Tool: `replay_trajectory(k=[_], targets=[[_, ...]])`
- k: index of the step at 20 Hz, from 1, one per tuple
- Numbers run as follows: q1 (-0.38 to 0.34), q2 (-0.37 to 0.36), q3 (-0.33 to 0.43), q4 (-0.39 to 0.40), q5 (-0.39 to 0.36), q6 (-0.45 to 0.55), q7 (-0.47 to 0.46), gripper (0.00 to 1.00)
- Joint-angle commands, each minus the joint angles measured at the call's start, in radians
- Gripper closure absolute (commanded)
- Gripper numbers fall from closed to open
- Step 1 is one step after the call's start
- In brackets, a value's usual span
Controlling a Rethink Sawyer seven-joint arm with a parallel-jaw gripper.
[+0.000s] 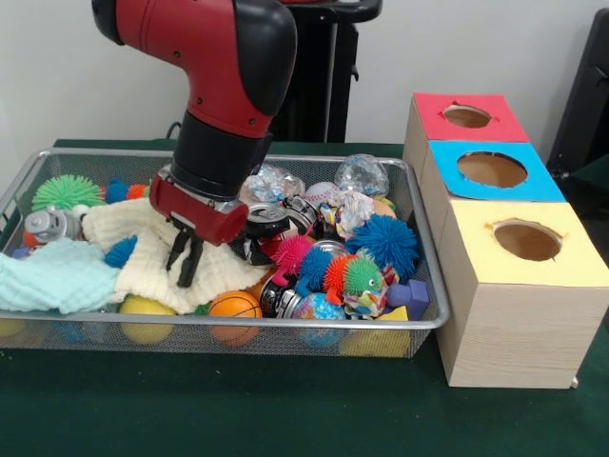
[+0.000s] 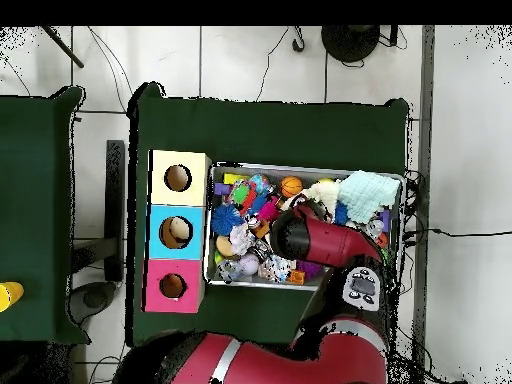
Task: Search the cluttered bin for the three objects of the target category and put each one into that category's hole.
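Arm [image 1: 224, 67]: upper left, hides the bin's middle.
Bin [image 1: 430, 319]: lower left, crowded with toys.
Boxes [image 1: 514, 314]: right; red, blue, yellow holes.
Cloth [image 1: 133, 233]: cream, in gripper.
Gripper [image 1: 185, 269]: jaws nearly closed, holding the cloth.
Basketball [image 1: 234, 305]: front rim.

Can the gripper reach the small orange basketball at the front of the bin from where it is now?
Probably yes. The gripper is holding the cream cloth, and the orange basketball lies uncovered just beside it against the front wall of the bin. Nothing lies on top of the ball, though the wall might crowd a finger.
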Motion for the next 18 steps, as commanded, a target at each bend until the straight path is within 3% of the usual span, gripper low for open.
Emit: replay_trajectory(k=[1, 11, 18], targets=[[0.022, -0.141, 0.112, 0.054, -0.015, 0.23, 0.008, 1.0], [0.069, -0.23, 0.086, 0.033, 0.009, 0.41, 0.032, 1.0], [0.089, -0.312, 0.082, 0.076, 0.031, 0.526, 0.053, 1.0]])
